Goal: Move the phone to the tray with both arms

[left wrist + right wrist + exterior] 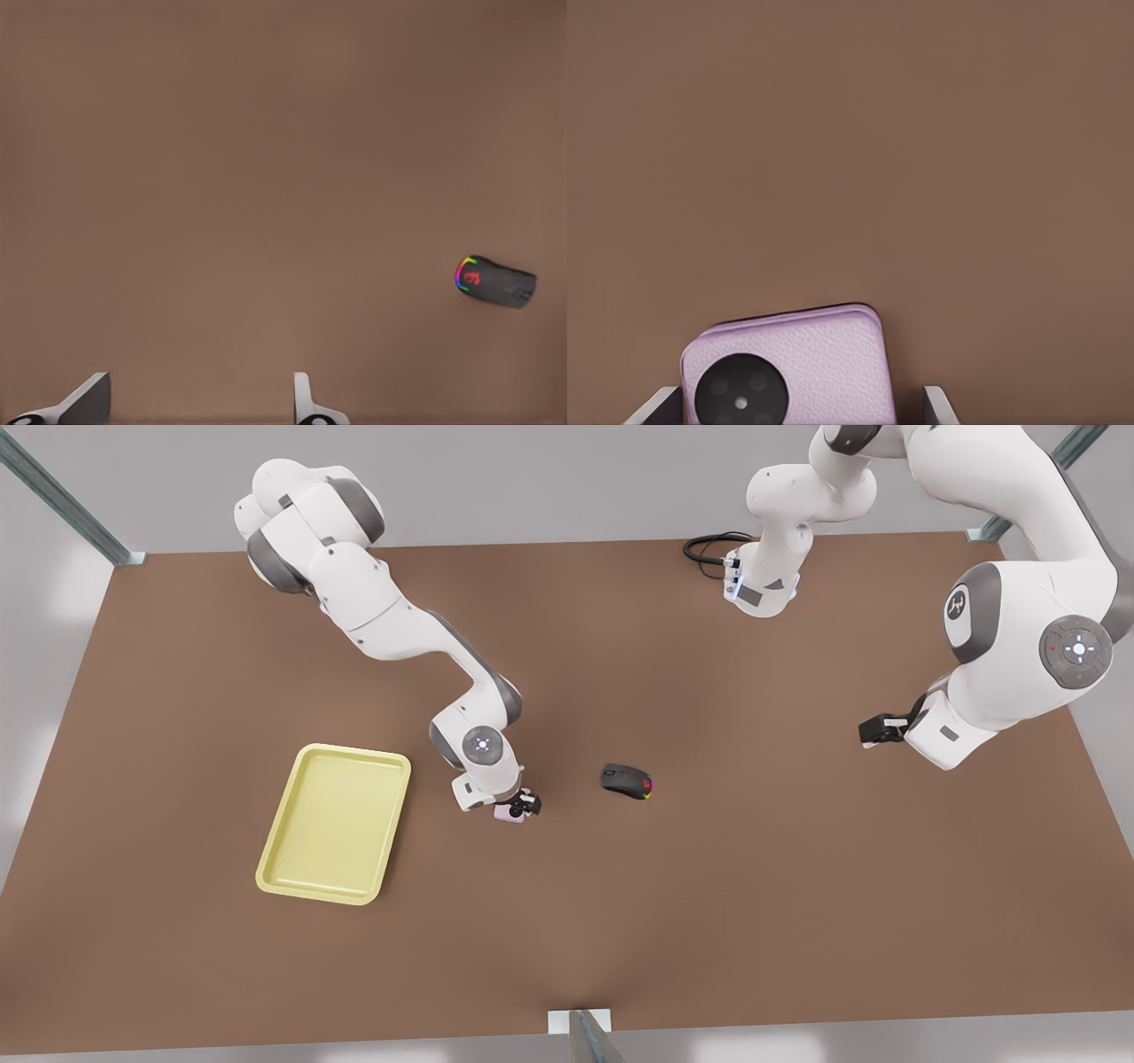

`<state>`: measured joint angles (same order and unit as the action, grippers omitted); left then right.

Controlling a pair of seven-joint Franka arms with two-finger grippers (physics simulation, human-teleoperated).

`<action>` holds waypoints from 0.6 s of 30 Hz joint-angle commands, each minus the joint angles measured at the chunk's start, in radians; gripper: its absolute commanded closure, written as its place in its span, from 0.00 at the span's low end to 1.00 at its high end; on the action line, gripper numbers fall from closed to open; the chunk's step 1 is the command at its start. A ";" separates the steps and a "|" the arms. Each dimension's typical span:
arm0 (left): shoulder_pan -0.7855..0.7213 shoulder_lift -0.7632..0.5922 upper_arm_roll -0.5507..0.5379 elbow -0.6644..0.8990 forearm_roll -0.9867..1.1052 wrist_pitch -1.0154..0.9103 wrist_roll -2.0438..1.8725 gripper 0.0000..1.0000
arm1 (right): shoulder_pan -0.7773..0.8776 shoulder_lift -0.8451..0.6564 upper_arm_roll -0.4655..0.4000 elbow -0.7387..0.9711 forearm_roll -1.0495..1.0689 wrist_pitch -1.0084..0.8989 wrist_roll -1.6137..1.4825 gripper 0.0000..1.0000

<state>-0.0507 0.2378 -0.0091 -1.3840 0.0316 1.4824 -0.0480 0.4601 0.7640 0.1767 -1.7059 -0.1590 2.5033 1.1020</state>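
The pale pink phone (509, 813) lies flat on the brown table, just to the right of the yellow tray (354, 754) in the front view. My right gripper (523, 804) is down over it. In the right wrist view the phone (815, 367) sits between the fingers (660, 407), with a gap at one side, so the right gripper (797, 412) is open around it. My left gripper (873, 731) waits at the front view's right, above the table. In its wrist view the left gripper (199, 403) is open and holds nothing.
A black mouse (627, 781) with coloured lights lies right of the phone in the front view, and the mouse (496, 282) appears far off in the left wrist view. A black cable (709, 545) loops at the table's back edge.
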 commanded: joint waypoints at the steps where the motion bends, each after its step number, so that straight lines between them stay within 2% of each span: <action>1: 0.000 0.000 0.000 0.000 0.001 0.001 0.037 0.00 | 0.000 0.000 0.001 0.000 -0.004 0.006 0.125 0.00; 4: 0.000 0.008 0.000 0.002 0.001 0.001 0.037 0.00 | -0.001 0.000 0.001 0.002 -0.005 0.005 0.124 0.02; 8: 0.000 0.008 0.000 0.002 -0.001 0.001 0.037 0.00 | -0.001 -0.002 0.001 0.000 -0.005 0.000 0.113 0.16; 18: 0.002 0.008 0.000 0.002 -0.001 0.001 0.037 0.00 | -0.006 -0.008 0.001 0.000 -0.004 -0.004 0.105 0.22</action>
<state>-0.0497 0.2466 -0.0091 -1.3826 0.0302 1.4837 -0.0244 0.4544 0.7583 0.1779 -1.7063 -0.1611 2.5076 1.1696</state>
